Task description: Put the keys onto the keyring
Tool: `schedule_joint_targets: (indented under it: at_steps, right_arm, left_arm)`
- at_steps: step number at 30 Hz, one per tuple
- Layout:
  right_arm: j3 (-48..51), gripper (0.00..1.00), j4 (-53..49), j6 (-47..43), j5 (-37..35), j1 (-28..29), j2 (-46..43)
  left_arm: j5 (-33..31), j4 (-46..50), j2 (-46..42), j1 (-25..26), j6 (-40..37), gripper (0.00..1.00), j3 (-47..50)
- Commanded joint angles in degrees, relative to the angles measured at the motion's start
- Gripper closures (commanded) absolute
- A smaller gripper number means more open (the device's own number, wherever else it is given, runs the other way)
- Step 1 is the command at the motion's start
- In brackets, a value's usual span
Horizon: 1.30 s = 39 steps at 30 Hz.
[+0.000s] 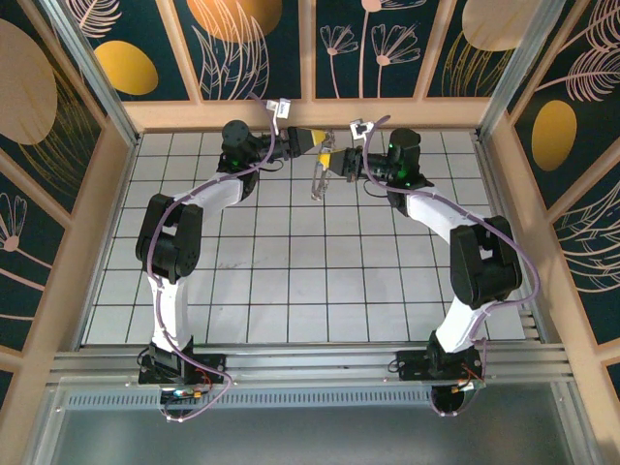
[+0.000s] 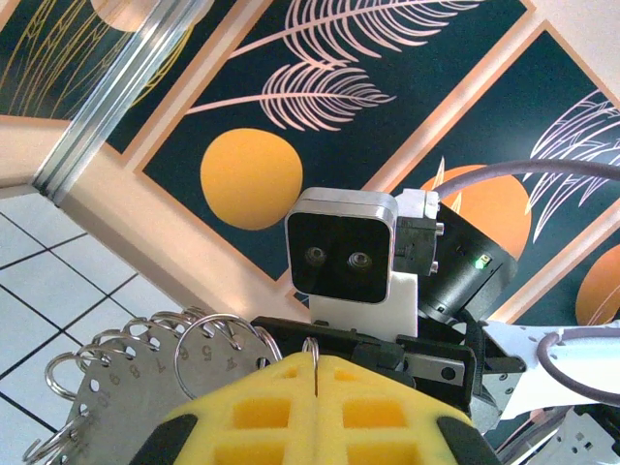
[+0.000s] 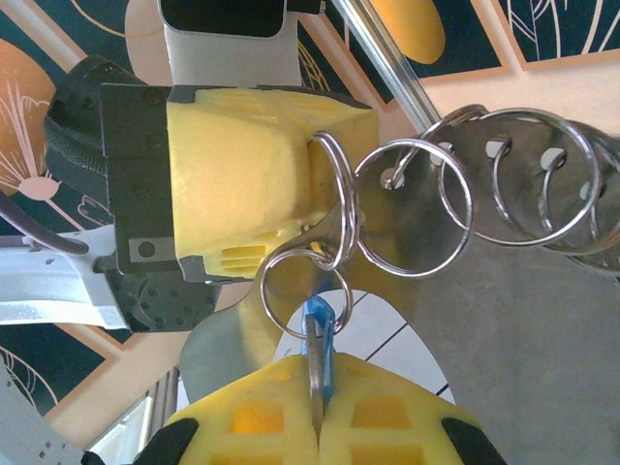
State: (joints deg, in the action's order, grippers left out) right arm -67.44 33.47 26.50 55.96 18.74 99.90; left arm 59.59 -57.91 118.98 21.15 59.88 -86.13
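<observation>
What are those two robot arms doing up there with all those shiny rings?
They are working together above the far side of the white tiled table. The left gripper is shut on one small wire loop of the big flat metal keyring. The right gripper is shut on the small blue-headed key, holding it right at another little loop. Whether the key is fully threaded on is hard to tell.

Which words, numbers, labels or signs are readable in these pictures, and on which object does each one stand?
"4" and "5": stamped digits, as far as they can be read, on the flat metal plate of the keyring, beside its holes, in the left wrist view.
More digits along the same rim: too small and blurred to read.
No brand name, label or sign is readable.
</observation>
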Motion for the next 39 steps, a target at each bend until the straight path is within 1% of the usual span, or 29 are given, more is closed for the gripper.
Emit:
schedule_joint_targets:
  at_steps: [1, 7, 10, 12, 16, 19, 20, 21, 22, 24, 29, 33, 35, 39]
  right_arm:
    - [-0.1, 1.0, 1.6, 1.5, 3.1, 0.8, -0.2]
    - [-3.9, 1.0, 4.6, 4.2, 4.6, 2.0, 3.0]
    - [-5.5, 1.0, 7.3, 6.6, 6.9, 2.6, 4.8]
    - [-6.7, 1.0, 6.6, 6.7, 8.2, 2.9, 5.8]
    - [-5.6, 1.0, 5.8, 6.2, 8.1, 2.5, 5.7]
    - [-2.8, 1.0, 5.9, 6.1, 7.2, 1.3, 3.5]
    - [-1.6, 0.91, 6.1, 6.0, 6.7, 0.7, 2.4]
    - [-0.1, 0.79, 5.7, 5.7, 6.4, 0.1, 1.3]
    - [1.0, 0.73, 5.2, 5.2, 6.2, -0.4, 0.0]
    - [3.9, 0.66, 4.0, 4.1, 5.8, -1.7, -2.8]
    - [8.8, 0.63, 2.2, 2.9, 4.9, -4.9, -8.9]
    - [9.7, 0.63, 1.8, 3.0, 2.4, -6.3, -12.4]
    - [8.9, 0.63, 3.0, 5.0, -0.3, -6.3, -12.9]
    - [7.0, 0.65, 9.0, 11.4, -5.4, -6.3, -11.4]
  left_arm:
    - [-3.1, -4.5, -2.4, -0.4, 0.6, 1.0, -0.6]
    - [-3.3, -4.6, -2.7, -0.4, 0.7, 1.0, -0.1]
    - [-3.5, -4.9, -2.7, -0.4, 0.9, 1.0, 0.1]
    - [-3.6, -5.1, -2.6, -0.4, 1.0, 1.0, 0.2]
    - [-3.9, -5.4, -2.6, -0.4, 1.2, 1.0, 0.3]
    - [-4.1, -5.5, -2.6, -0.4, 1.2, 1.0, 0.5]
    - [-4.3, -5.5, -2.7, -0.4, 1.3, 1.0, 0.6]
    - [-4.4, -5.6, -2.8, -0.4, 1.2, 1.0, 0.7]
    - [-4.6, -5.6, -2.8, -0.4, 1.2, 1.0, 0.8]
    - [-4.6, -5.8, -2.8, -0.4, 1.3, 1.0, 0.8]
    - [-4.7, -7.4, -2.4, -0.4, 2.5, 1.0, 0.8]
    - [-4.5, -8.0, -2.4, -0.4, 3.0, 1.0, 0.8]
    - [-4.5, -8.4, -2.3, -0.4, 3.3, 1.0, 0.9]
    - [-4.4, -9.2, -2.4, -0.4, 4.1, 1.0, 0.9]
